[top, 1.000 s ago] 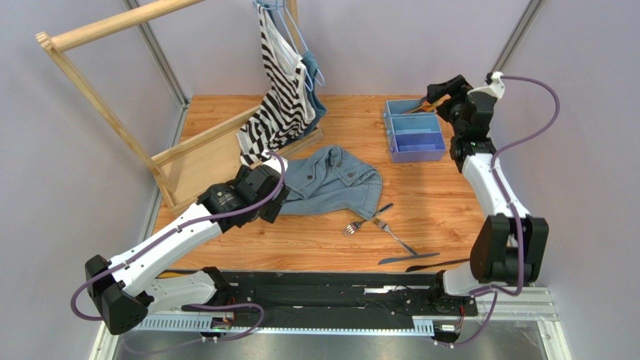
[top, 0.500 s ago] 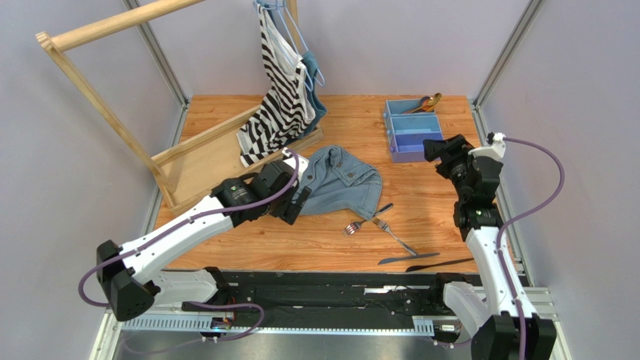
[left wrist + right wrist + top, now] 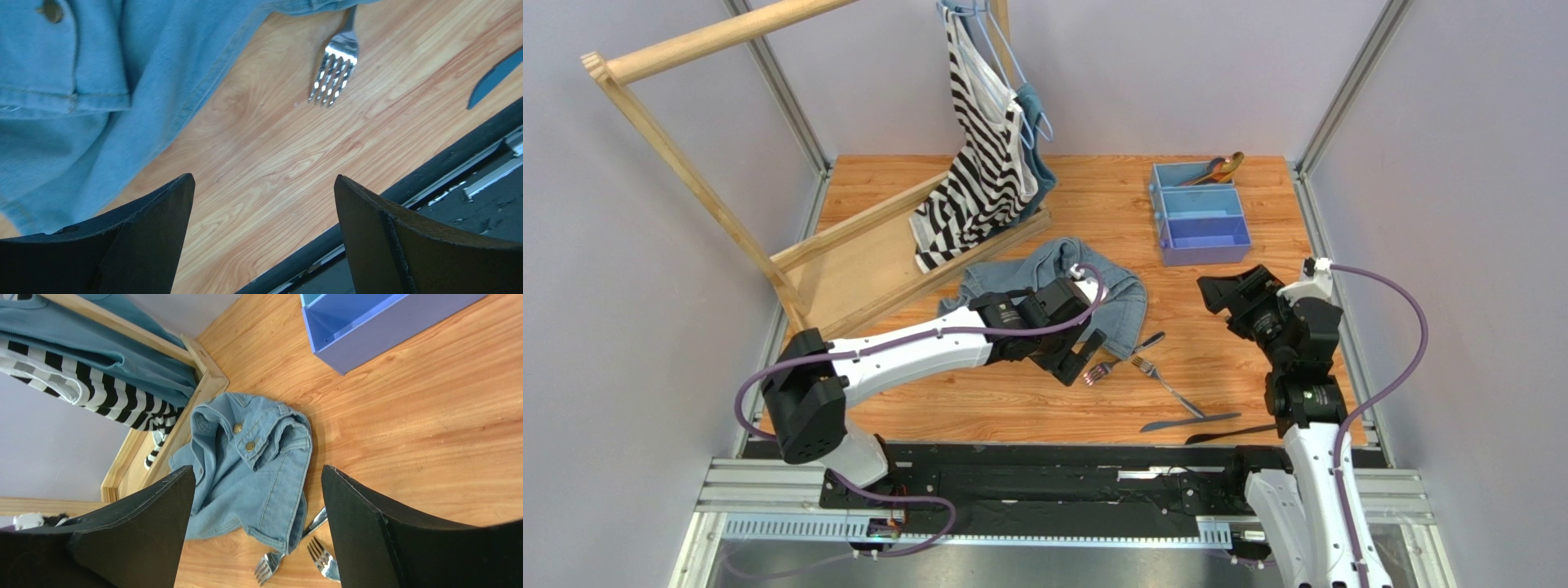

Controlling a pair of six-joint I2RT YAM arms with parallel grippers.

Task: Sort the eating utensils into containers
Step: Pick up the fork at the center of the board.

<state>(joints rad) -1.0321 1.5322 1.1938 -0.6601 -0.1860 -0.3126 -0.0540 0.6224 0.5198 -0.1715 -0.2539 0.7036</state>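
Note:
Two silver forks lie near the table's front: one [image 3: 1122,357] half under the denim's edge, the other [image 3: 1169,386] just right of it. Two dark knives [image 3: 1187,423] [image 3: 1247,430] lie at the front edge. The light blue tray [image 3: 1200,256] stands at the back right with brown and gold spoons [image 3: 1217,168] in its far compartment. My left gripper [image 3: 1085,358] is open and empty, just left of the first fork's head [image 3: 333,68]. My right gripper [image 3: 1217,294] is open and empty, above the table in front of the tray [image 3: 380,331]. Both forks [image 3: 267,568] [image 3: 321,560] show in the right wrist view.
A crumpled denim garment [image 3: 1063,294] lies mid-table beside the forks, also in the left wrist view [image 3: 92,92] and right wrist view [image 3: 251,465]. A wooden rack [image 3: 830,233] with hanging striped and blue clothes [image 3: 983,135] fills the back left. A black rail [image 3: 1038,459] runs along the front.
My left arm has swung right across the denim to the forks. My right arm has drawn back from the tray's far compartment toward the front; the spoons stay in the tray.

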